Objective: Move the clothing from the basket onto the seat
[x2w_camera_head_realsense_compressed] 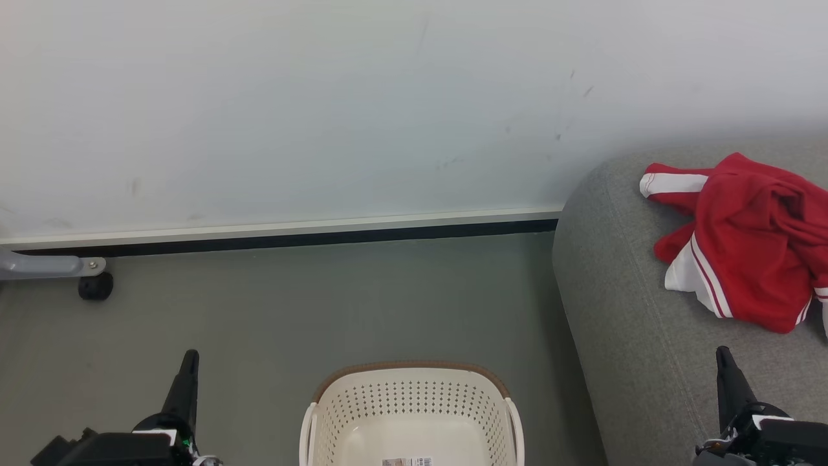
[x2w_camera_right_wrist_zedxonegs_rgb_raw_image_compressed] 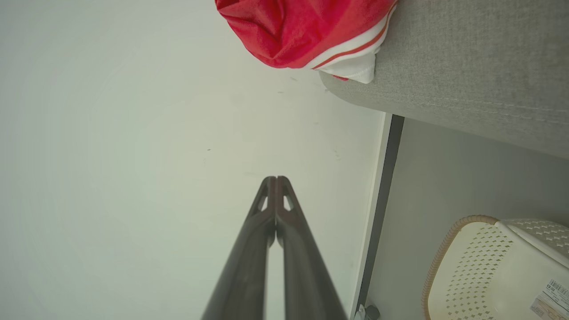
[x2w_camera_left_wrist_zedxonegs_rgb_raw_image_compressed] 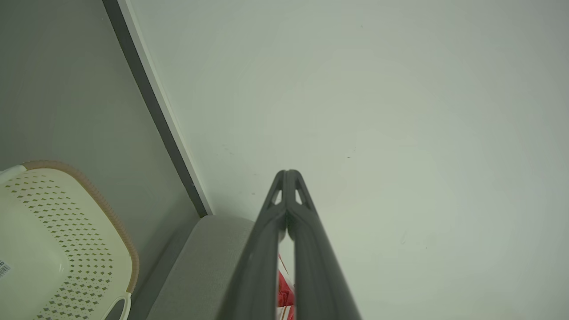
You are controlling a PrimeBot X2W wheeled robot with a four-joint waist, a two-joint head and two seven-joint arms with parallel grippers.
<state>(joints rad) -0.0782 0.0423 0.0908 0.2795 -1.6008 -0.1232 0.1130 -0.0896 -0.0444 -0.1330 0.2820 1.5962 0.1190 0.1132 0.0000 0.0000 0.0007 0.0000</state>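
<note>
In the head view, the small cream-white perforated plastic basket (x2w_camera_head_realsense_compressed: 414, 396) with a brown rim stands on the grey floor (x2w_camera_head_realsense_compressed: 323, 304), just beside the large light-grey fabric seat (x2w_camera_head_realsense_compressed: 621, 310). The part of its inside that shows is bare except for a barcode label (x2w_camera_head_realsense_compressed: 407, 461) on the bottom. The soft red clothing (x2w_camera_head_realsense_compressed: 750, 246) with white stripes lies in a crumpled heap on the seat, well apart from the basket. The left gripper (x2w_camera_head_realsense_compressed: 188, 369) sits at the lower left and the right gripper (x2w_camera_head_realsense_compressed: 726, 366) at the lower right. Each has its dark fingers pressed together and holds nothing.

In the left wrist view, the left gripper (x2w_camera_left_wrist_zedxonegs_rgb_raw_image_compressed: 288, 178) has its jaws fully closed and empty, pointing at the pale wall (x2w_camera_left_wrist_zedxonegs_rgb_raw_image_compressed: 400, 111). The basket (x2w_camera_left_wrist_zedxonegs_rgb_raw_image_compressed: 80, 231) shows no fabric inside. A sliver of red clothing (x2w_camera_left_wrist_zedxonegs_rgb_raw_image_compressed: 284, 291) peeks out behind the fingers, above the seat (x2w_camera_left_wrist_zedxonegs_rgb_raw_image_compressed: 200, 266).

In the right wrist view, the right gripper (x2w_camera_right_wrist_zedxonegs_rgb_raw_image_compressed: 276, 183) is likewise closed on nothing. The clothing (x2w_camera_right_wrist_zedxonegs_rgb_raw_image_compressed: 302, 31) rests on the seat (x2w_camera_right_wrist_zedxonegs_rgb_raw_image_compressed: 466, 75). The basket (x2w_camera_right_wrist_zedxonegs_rgb_raw_image_compressed: 475, 266) holds only its label (x2w_camera_right_wrist_zedxonegs_rgb_raw_image_compressed: 551, 298).

Judging by this, the transfer does not look done. I cannot tell how many garments make up the heap. The near end of the basket is cut off, and the clothing still has to be moved into the basket.
</note>
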